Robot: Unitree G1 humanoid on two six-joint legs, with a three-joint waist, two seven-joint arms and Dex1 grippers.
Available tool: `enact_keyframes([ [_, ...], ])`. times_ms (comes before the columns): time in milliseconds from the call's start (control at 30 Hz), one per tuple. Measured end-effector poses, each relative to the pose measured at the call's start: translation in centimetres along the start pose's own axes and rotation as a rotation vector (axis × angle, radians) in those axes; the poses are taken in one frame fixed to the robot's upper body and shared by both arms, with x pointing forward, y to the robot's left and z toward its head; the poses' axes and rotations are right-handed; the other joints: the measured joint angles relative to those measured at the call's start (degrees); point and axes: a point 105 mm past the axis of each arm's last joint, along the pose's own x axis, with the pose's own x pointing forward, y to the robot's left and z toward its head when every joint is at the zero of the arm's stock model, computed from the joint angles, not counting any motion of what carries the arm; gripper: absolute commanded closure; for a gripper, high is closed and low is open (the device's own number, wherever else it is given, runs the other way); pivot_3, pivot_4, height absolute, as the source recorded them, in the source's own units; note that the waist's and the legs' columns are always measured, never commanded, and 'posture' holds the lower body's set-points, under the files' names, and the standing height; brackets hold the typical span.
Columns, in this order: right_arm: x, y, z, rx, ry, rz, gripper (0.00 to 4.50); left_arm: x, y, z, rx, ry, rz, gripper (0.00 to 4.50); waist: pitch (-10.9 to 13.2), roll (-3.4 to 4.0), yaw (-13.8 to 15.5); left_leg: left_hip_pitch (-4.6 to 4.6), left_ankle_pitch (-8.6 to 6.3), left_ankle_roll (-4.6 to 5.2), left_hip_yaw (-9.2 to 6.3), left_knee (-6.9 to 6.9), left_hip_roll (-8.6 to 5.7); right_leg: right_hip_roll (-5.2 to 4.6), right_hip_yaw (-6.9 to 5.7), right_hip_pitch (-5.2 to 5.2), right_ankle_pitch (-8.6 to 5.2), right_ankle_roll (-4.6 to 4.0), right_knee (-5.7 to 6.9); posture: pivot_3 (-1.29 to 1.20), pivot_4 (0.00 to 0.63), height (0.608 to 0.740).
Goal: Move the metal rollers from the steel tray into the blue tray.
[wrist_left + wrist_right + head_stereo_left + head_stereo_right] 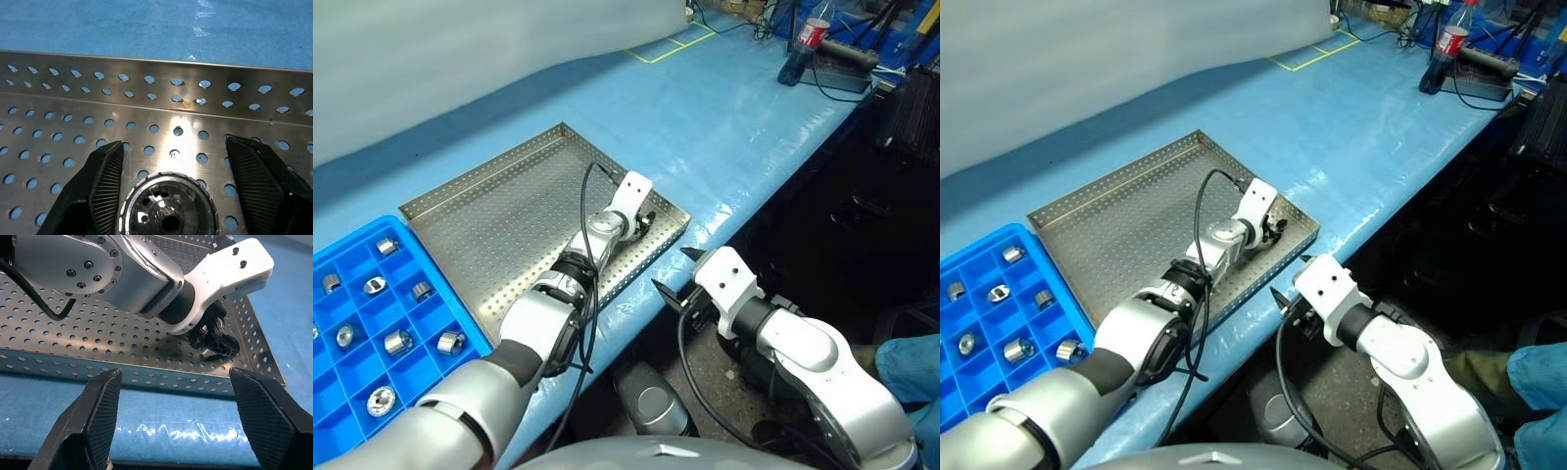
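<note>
The steel tray (480, 225) lies on the blue table. My left gripper (646, 221) reaches into its near right corner. In the left wrist view this gripper (175, 145) is open around one metal roller (168, 208) that lies on the perforated floor. One finger is close against the roller's side, and the other stands clear of it. The blue tray (357, 240) sits at the left with several rollers (398, 342) in its compartments. My right gripper (675, 272) hangs open and empty just off the table's front edge, facing the steel tray's rim (146, 377).
A soda bottle (808, 39) and cables stand at the table's far right end. Yellow tape (671, 44) marks the table top beyond the steel tray. The table's front edge (744, 211) runs right beside the tray's corner.
</note>
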Motion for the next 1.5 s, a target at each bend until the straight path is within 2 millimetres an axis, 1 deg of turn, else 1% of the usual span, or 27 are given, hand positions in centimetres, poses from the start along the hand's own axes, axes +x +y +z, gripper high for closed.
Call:
enact_keyframes([
  [67, 0.0, 0.0, 0.0, 0.001, 0.000, -0.002, 0.80, 0.0, 0.0, 0.0, 0.000, 0.002, -0.002, 2.67, 0.00, 0.00, -0.10, 0.04, -0.04, 0.05, 0.02, 0.00, 0.00, -0.04, 0.00, 0.17, 0.02, 0.05, -0.11, -0.62, 0.150, 0.740],
  [267, 0.3, -0.1, 0.0, 0.000, -0.007, 0.001, 0.80, -0.1, 0.3, 0.0, -0.009, -0.003, 0.001, 2.67, 0.00, 0.00, -0.08, 0.07, -0.04, 0.06, 0.04, 0.02, -0.04, -0.07, 0.01, 0.21, 0.06, 0.11, -0.13, -0.60, 0.150, 0.740],
  [300, 0.4, -0.1, -0.1, 0.000, -0.005, 0.003, 0.80, -0.1, 0.4, 0.0, -0.014, -0.005, 0.002, 2.75, 0.00, 0.00, -0.07, 0.07, -0.04, 0.06, 0.04, 0.02, -0.04, -0.08, 0.01, 0.21, 0.06, 0.11, -0.13, -0.59, 0.150, 0.740],
  [367, 0.6, -0.1, -0.2, -0.002, -0.002, 0.004, 0.80, -0.1, 0.4, 0.1, -0.030, -0.010, -0.004, 2.75, 0.00, 0.00, -0.01, 0.07, -0.04, 0.06, 0.03, 0.02, -0.05, -0.08, 0.02, 0.20, 0.06, 0.11, -0.13, -0.59, 0.150, 0.740],
  [467, 0.8, -0.1, 0.1, -0.013, -0.017, 0.012, 0.80, -0.4, 0.7, 0.3, -0.111, -0.043, -0.035, 2.75, 0.01, 0.01, 0.04, 0.06, -0.04, 0.06, 0.06, 0.02, -0.06, -0.10, 0.04, 0.15, 0.07, 0.12, -0.12, -0.57, 0.150, 0.740],
  [533, 1.2, 0.0, 0.4, 0.016, -0.044, 0.019, 0.80, -0.9, 1.1, 0.9, -0.180, -0.085, -0.072, 2.75, 0.01, 0.01, 0.34, 0.07, -0.04, 0.06, 0.06, 0.02, -0.05, -0.10, 0.04, 0.12, 0.07, 0.12, -0.09, -0.55, 0.150, 0.740],
  [600, 1.8, -0.1, 1.2, 0.113, -0.117, 0.017, 0.80, -1.9, 1.8, 2.2, -0.235, -0.143, -0.122, 2.75, 0.03, 0.04, 0.62, 0.02, -0.03, 0.06, 0.07, 0.01, -0.05, -0.09, 0.08, 0.11, 0.08, 0.11, -0.05, -0.51, 0.150, 0.740],
  [633, 2.0, -0.2, 1.5, 0.133, -0.141, 0.021, 0.80, -2.5, 2.1, 2.9, -0.246, -0.167, -0.146, 2.75, 0.03, 0.05, 0.75, 0.03, -0.03, 0.06, 0.10, 0.01, -0.04, -0.09, 0.12, 0.11, 0.08, 0.12, -0.04, -0.48, 0.150, 0.740],
  [667, 2.2, -0.4, 2.0, 0.141, -0.169, 0.025, 0.80, -3.8, 2.6, 3.9, -0.254, -0.213, -0.184, 2.75, 0.04, 0.08, 1.13, 0.04, -0.04, 0.06, 0.11, 0.01, -0.05, -0.09, 0.15, 0.11, 0.09, 0.12, -0.05, -0.46, 0.150, 0.740],
  [700, 2.3, -0.7, 2.1, 0.147, -0.178, 0.031, 0.80, -4.8, 3.2, 4.4, -0.253, -0.233, -0.198, 2.75, 0.03, 0.08, 1.67, 0.09, -0.03, 0.07, 0.08, 0.02, -0.05, -0.09, 0.12, 0.11, 0.10, 0.12, -0.05, -0.44, 0.150, 0.740],
  [733, 2.4, -0.8, 2.2, 0.152, -0.183, 0.035, 0.80, -5.5, 3.6, 4.7, -0.247, -0.245, -0.204, 2.75, 0.03, 0.09, 2.18, 0.26, -0.03, 0.07, 0.09, 0.03, -0.04, -0.09, 0.13, 0.08, 0.11, 0.12, -0.04, -0.41, 0.150, 0.740],
  [767, 2.6, -0.6, 2.4, 0.167, -0.203, 0.077, 0.80, -7.1, 4.9, 4.7, -0.230, -0.252, -0.190, 2.75, 0.04, 0.10, 2.55, 0.31, -0.03, 0.07, 0.10, 0.01, -0.03, -0.05, 0.20, 0.05, 0.11, 0.11, 0.02, -0.38, 0.150, 0.740],
  [800, 2.7, -0.4, 2.6, 0.178, -0.215, 0.104, 0.80, -8.3, 5.8, 4.6, -0.217, -0.250, -0.174, 2.75, 0.04, 0.13, 3.23, 0.33, -0.03, 0.07, 0.08, 0.00, -0.02, -0.01, 0.22, 0.07, 0.12, 0.09, 0.04, -0.35, 0.150, 0.740],
  [833, 3.1, -0.2, 3.0, 0.189, -0.237, 0.145, 0.80, -10.3, 7.1, 4.3, -0.179, -0.256, -0.139, 2.75, 0.05, 0.13, 3.96, 0.42, -0.03, 0.07, 0.11, -0.04, 0.04, 0.06, 0.32, 0.05, 0.12, 0.08, 0.07, -0.32, 0.150, 0.740],
  [867, 3.3, -0.2, 3.2, 0.191, -0.247, 0.154, 0.80, -11.4, 7.8, 4.0, -0.163, -0.255, -0.121, 2.75, 0.06, 0.15, 4.73, 0.45, -0.03, 0.06, 0.09, -0.04, 0.05, 0.07, 0.33, 0.08, 0.13, 0.06, 0.09, -0.31, 0.150, 0.740],
  [900, 3.9, -0.6, 3.5, 0.194, -0.260, 0.157, 0.80, -13.5, 8.8, 3.5, -0.108, -0.249, -0.073, 2.75, 0.06, 0.16, 5.78, 0.52, -0.03, 0.05, 0.10, -0.06, 0.05, 0.07, 0.34, 0.07, 0.14, 0.03, 0.13, -0.28, 0.150, 0.740],
  [1000, 4.8, -1.4, 3.6, 0.193, -0.265, 0.145, 0.80, -16.7, 10.0, 2.6, -0.046, -0.233, 0.034, 2.75, 0.08, 0.19, 10.45, 0.52, -0.03, 0.05, 0.06, -0.06, 0.02, -0.02, 0.24, 0.08, 0.27, -0.22, 0.08, -0.21, 0.150, 0.740],
  [1033, 5.1, -1.3, 3.7, 0.190, -0.269, 0.161, 0.80, -18.1, 10.6, 2.1, -0.043, -0.225, 0.108, 2.75, 0.08, 0.20, 12.17, 0.51, -0.04, 0.04, 0.05, -0.07, 0.02, -0.04, 0.23, 0.07, 0.29, -0.28, 0.03, -0.19, 0.150, 0.740],
  [1067, 5.2, -1.1, 3.7, 0.186, -0.271, 0.174, 0.80, -19.1, 11.2, 1.5, -0.058, -0.212, 0.171, 2.75, 0.09, 0.20, 14.22, 0.46, -0.06, 0.02, 0.02, -0.08, 0.01, -0.08, 0.16, 0.04, 0.31, -0.39, 0.02, -0.16, 0.150, 0.740],
  [1100, 5.5, -1.0, 3.8, 0.184, -0.274, 0.186, 0.80, -20.0, 11.8, 1.0, -0.067, -0.200, 0.220, 2.75, 0.08, 0.20, 15.58, 0.36, -0.06, 0.03, -0.06, -0.08, -0.01, -0.12, 0.04, -0.03, 0.32, -0.41, 0.00, -0.15, 0.150, 0.740],
  [1133, 5.9, -0.8, 4.1, 0.182, -0.280, 0.198, 0.80, -21.5, 12.2, 0.1, -0.075, -0.181, 0.277, 2.75, 0.06, 0.23, 16.99, 0.15, -0.10, -0.01, -0.06, -0.07, -0.01, -0.17, -0.02, -0.28, 0.35, -0.49, 0.02, -0.12, 0.150, 0.740],
  [1200, 6.4, -0.9, 3.9, 0.187, -0.273, 0.198, 0.80, -23.7, 12.3, -1.2, -0.095, -0.145, 0.348, 2.75, 0.05, 0.25, 19.93, -0.41, -0.10, -0.04, -0.11, -0.03, -0.08, -0.30, -0.17, -0.83, 0.39, -0.56, 0.09, -0.09, 0.150, 0.740],
  [1233, 6.8, -1.1, 3.8, 0.188, -0.266, 0.194, 0.80, -24.7, 12.2, -1.9, -0.105, -0.125, 0.381, 2.75, 0.05, 0.26, 21.23, -0.49, -0.10, -0.07, -0.11, -0.03, -0.09, -0.35, -0.23, -0.90, 0.37, -0.61, 0.09, -0.07, 0.150, 0.740],
  [1267, 7.0, -1.3, 3.6, 0.185, -0.255, 0.190, 0.80, -25.5, 12.2, -2.4, -0.113, -0.106, 0.415, 2.75, 0.05, 0.26, 23.37, -0.53, -0.09, -0.14, -0.16, -0.03, -0.11, -0.42, -0.36, -0.93, 0.32, -0.70, 0.10, -0.06, 0.150, 0.740],
  [1333, 7.4, -1.3, 3.7, 0.176, -0.256, 0.198, 0.80, -26.6, 12.1, -3.0, -0.138, -0.096, 0.466, 2.75, 0.05, 0.28, 26.49, -0.62, -0.06, -0.21, -0.21, -0.04, -0.14, -0.47, -0.47, -0.99, 0.31, -0.72, 0.06, -0.04, 0.150, 0.740],
  [1433, 7.7, -0.8, 4.4, 0.161, -0.274, 0.229, 0.80, -27.0, 11.7, -4.0, -0.173, -0.069, 0.493, 2.75, 0.04, 0.27, 30.29, -0.64, -0.07, -0.19, -0.27, -0.01, -0.19, -0.57, -0.62, -0.94, 0.30, -0.75, 0.03, -0.03, 0.150, 0.740],
  [1500, 7.8, -0.7, 4.5, 0.156, -0.278, 0.236, 0.80, -27.1, 11.8, -4.6, -0.190, -0.050, 0.515, 2.75, 0.03, 0.25, 32.23, -0.63, -0.10, -0.14, -0.32, 0.05, -0.20, -0.61, -0.76, -0.85, 0.33, -0.79, 0.02, -0.03, 0.150, 0.740],
])
